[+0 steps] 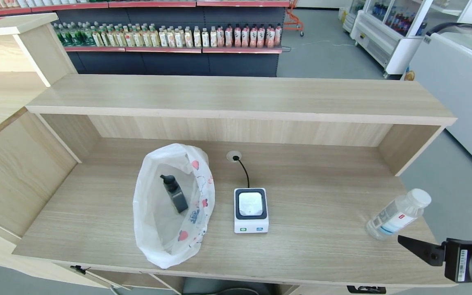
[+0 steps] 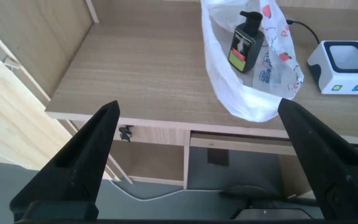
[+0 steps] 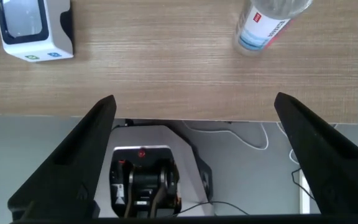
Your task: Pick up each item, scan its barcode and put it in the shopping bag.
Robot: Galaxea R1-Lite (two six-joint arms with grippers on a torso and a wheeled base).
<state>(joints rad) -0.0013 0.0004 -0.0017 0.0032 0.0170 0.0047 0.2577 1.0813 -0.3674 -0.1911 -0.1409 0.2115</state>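
Note:
A white shopping bag [image 1: 170, 229] lies open on the wooden counter [image 1: 309, 213], left of centre, with a dark pump bottle [image 1: 174, 193] inside it. The white barcode scanner [image 1: 251, 209] stands just right of the bag. Near the counter's right end, a clear water bottle [image 1: 398, 214] with a white cap stands upright. My right gripper [image 1: 439, 216] hangs open and empty just off the front right corner, short of the bottle [image 3: 266, 25]. My left gripper [image 2: 197, 106] is open and empty, off the front edge, left of the bag [image 2: 253, 93] and the pump bottle [image 2: 246, 43].
The counter has a raised back shelf [image 1: 236, 98] and side walls at both ends. A black cable [image 1: 244, 172] runs from the scanner to a hole at the back. Drink shelves [image 1: 170, 37] and freezers [image 1: 457, 65] stand beyond.

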